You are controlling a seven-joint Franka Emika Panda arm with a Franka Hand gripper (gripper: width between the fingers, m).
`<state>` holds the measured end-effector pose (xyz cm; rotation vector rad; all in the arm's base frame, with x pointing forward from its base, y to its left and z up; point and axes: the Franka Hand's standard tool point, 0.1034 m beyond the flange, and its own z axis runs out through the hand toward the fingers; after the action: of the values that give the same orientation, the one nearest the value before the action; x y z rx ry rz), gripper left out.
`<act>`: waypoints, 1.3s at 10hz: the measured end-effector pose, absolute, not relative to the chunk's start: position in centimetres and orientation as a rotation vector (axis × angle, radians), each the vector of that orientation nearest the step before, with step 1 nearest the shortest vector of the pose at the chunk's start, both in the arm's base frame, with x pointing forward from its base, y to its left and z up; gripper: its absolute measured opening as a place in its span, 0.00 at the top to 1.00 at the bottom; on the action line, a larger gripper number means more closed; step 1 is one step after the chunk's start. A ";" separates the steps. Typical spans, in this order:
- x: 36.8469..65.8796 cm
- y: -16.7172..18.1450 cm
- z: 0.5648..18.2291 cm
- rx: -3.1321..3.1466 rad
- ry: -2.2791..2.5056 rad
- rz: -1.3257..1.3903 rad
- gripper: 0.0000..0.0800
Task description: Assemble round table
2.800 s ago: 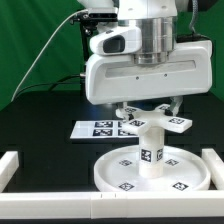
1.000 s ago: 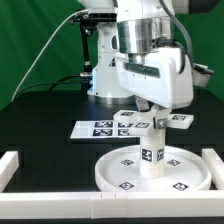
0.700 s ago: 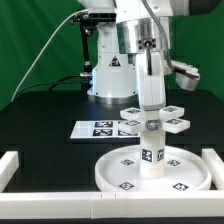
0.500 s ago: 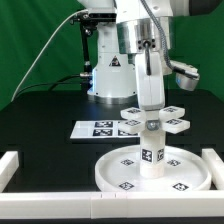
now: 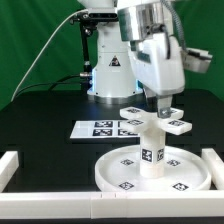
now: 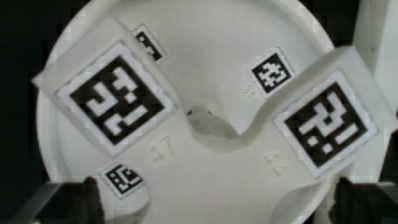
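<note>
Item: round table, white plastic with black-and-white square tags, partly stacked on a black table top. Large rimmed round disc lies flat near the front, just behind the white border rail. Short cylindrical leg stands upright at the disc's centre, one tag facing the camera. Four-armed cross-shaped base sits on top of the leg, arms spread level, tags upward; the wrist view shows two tagged arms close up, with the disc beneath. Gripper hangs directly above the cross, tilted; its jaws stand apart and clasp nothing, though whether a fingertip touches the cross cannot be told. Marker board lies flat behind the disc, toward the exterior view's left of the leg. Green backdrop behind.
</note>
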<state>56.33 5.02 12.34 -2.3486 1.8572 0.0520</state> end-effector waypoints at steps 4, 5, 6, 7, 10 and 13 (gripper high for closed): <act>56.5 4.4 12.1 -2.745 1.194 0.011 0.19; 56.4 4.6 12.3 -2.810 1.046 0.013 0.19; 56.5 4.8 12.5 -2.832 0.999 -0.009 0.19; 56.5 4.7 12.4 -2.870 0.888 -0.015 0.19; 56.5 4.5 12.4 -2.951 0.585 -0.034 0.19; 56.1 3.8 12.0 -3.050 0.243 -0.036 0.19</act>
<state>56.12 3.75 12.02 -3.0504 0.2427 -0.0359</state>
